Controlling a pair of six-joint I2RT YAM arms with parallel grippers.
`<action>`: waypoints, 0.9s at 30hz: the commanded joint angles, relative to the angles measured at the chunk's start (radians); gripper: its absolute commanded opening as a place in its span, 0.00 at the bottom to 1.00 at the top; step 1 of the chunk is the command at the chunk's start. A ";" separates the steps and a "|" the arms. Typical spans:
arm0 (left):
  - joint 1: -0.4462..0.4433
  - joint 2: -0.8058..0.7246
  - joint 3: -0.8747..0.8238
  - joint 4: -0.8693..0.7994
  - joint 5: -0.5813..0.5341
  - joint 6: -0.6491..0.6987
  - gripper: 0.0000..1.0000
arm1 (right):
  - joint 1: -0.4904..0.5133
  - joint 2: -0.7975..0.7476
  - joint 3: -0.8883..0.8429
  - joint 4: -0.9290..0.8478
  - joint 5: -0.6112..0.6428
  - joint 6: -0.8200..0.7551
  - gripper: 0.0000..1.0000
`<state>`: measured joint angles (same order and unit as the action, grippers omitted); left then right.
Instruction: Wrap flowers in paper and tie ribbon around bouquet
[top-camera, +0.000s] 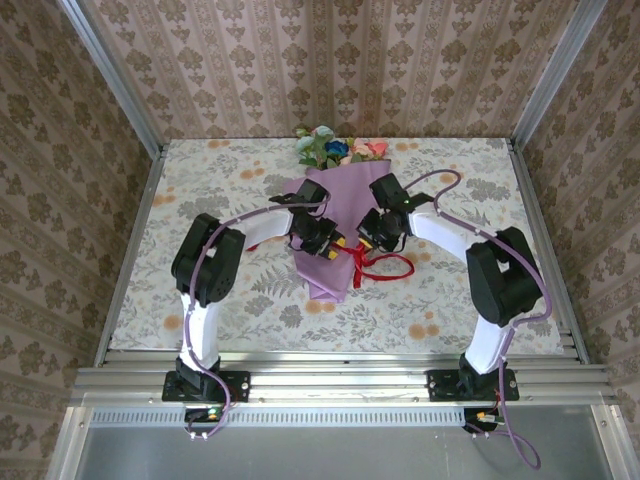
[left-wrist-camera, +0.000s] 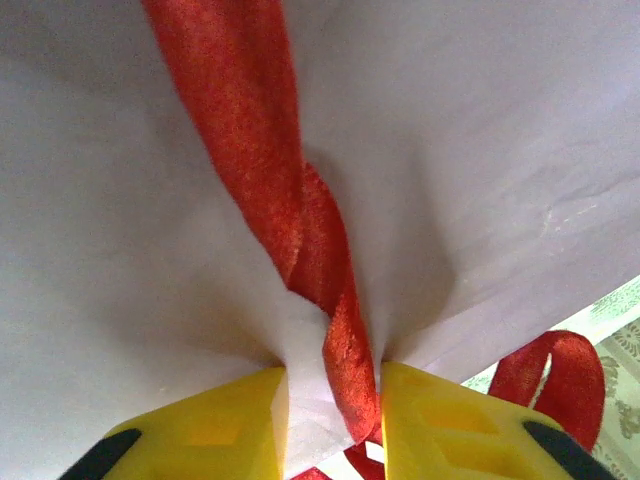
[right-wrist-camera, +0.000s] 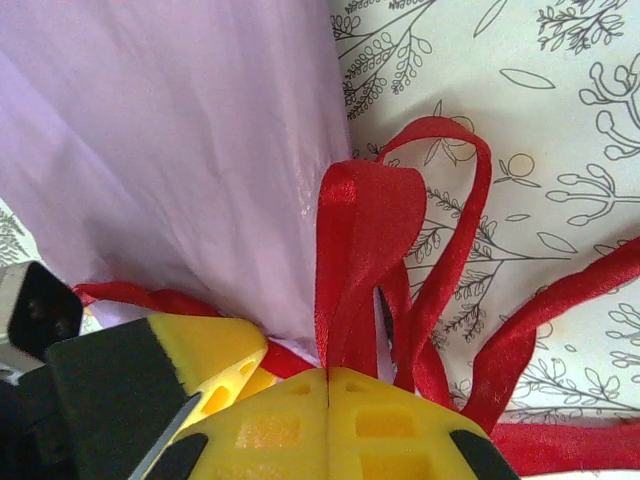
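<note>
In the middle of the overhead view lies the bouquet (top-camera: 345, 200), a narrow lilac-purple cone of thin paper (top-camera: 328, 282). Its wide end points to the top of the frame and its tip to the bottom. The flowers (top-camera: 335, 150), a small artificial bunch in pink, blue and pale teal with green leaves, poke out of the wide end near the back edge of the counter (top-camera: 200, 180). A pale cloth (top-camera: 440, 300) printed with leaves and blossoms covers it.

The black-and-white left arm (top-camera: 205, 265) and right arm (top-camera: 500, 275) curve in from the lower corners. They meet over the lower half of the cone and hide much of the paper there. The ribbon (top-camera: 358, 262), thin and bright red, crosses the cone below centre and spills in loops onto the cloth to its right.

Up close from the left wrist, the left fingers (left-wrist-camera: 450, 435), yellow with black patches, sit at the bottom edge. They are still apart, closing on a twisted strand of ribbon with the paper behind it. The paper blocks nearly everything behind, apart from a ribbon loop and a scrap of cloth at the lower right.

From the right wrist, the right fingers (right-wrist-camera: 390, 430) are pressed tight together at bottom centre, clamping a folded loop of ribbon that stands up between them. More loops and ends trail over the cloth on the right. The purple cone takes the upper left, and a yellow-and-black finger of the other arm crowds in at the lower left.
</note>
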<state>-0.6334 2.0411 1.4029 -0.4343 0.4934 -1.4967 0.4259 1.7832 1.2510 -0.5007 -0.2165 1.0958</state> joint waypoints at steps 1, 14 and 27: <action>-0.001 0.004 0.013 -0.032 0.010 0.011 0.21 | -0.001 -0.050 0.014 -0.059 0.040 -0.015 0.00; 0.036 -0.164 -0.083 -0.036 -0.050 0.062 0.00 | -0.181 -0.203 0.031 -0.157 0.114 -0.137 0.00; 0.134 -0.445 -0.344 -0.060 -0.069 0.075 0.00 | -0.412 -0.286 0.056 -0.254 0.232 -0.177 0.00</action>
<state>-0.5209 1.6547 1.1164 -0.4469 0.4419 -1.4376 0.0433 1.5375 1.2640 -0.6594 -0.0978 0.9512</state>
